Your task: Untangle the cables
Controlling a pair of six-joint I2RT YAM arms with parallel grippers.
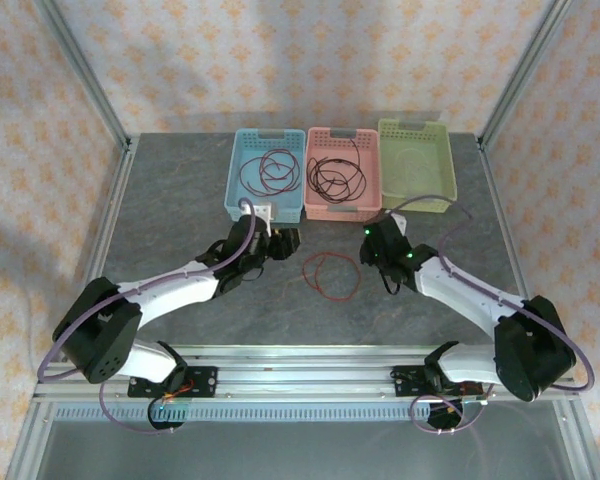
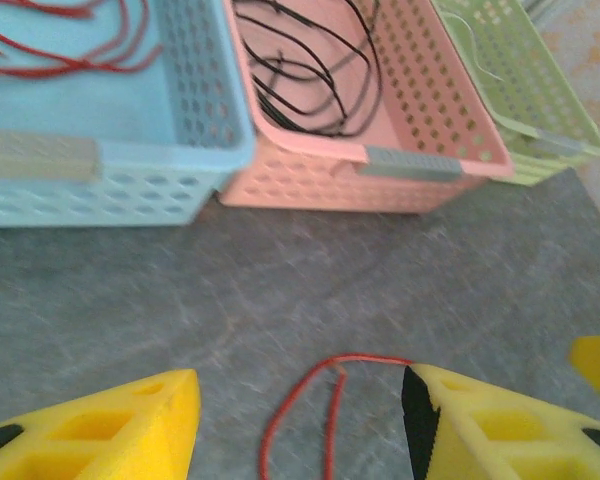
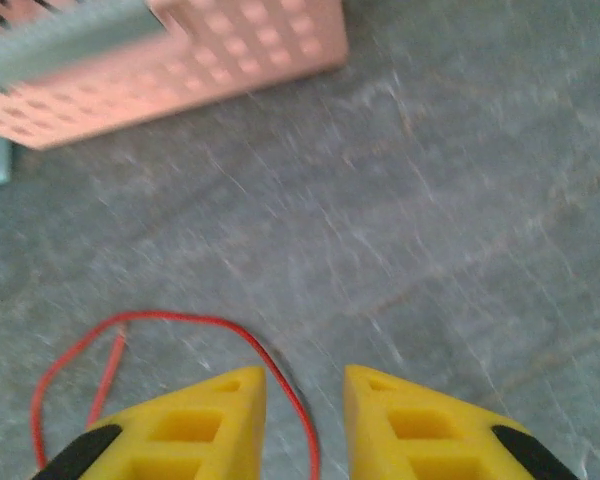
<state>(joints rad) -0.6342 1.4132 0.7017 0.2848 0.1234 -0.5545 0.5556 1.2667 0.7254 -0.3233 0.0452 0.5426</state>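
Yellow left gripper (image 2: 300, 372) fingers (image 2: 110, 430) are hovering, spread, beside a red cable loop (image 2: 332, 420) lying on the table (image 2: 280, 280); the right gripper (image 3: 304, 372) is hovering slightly parted at its edge. From above, more cables (image 1: 330, 180) are filling the blue basket (image 1: 232, 185) and pink basket (image 1: 344, 212).

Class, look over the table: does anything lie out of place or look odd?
One red cable lies looped on the bare table, in front of the pink basket. The other red cables sit in the blue basket, so this one looks stray.
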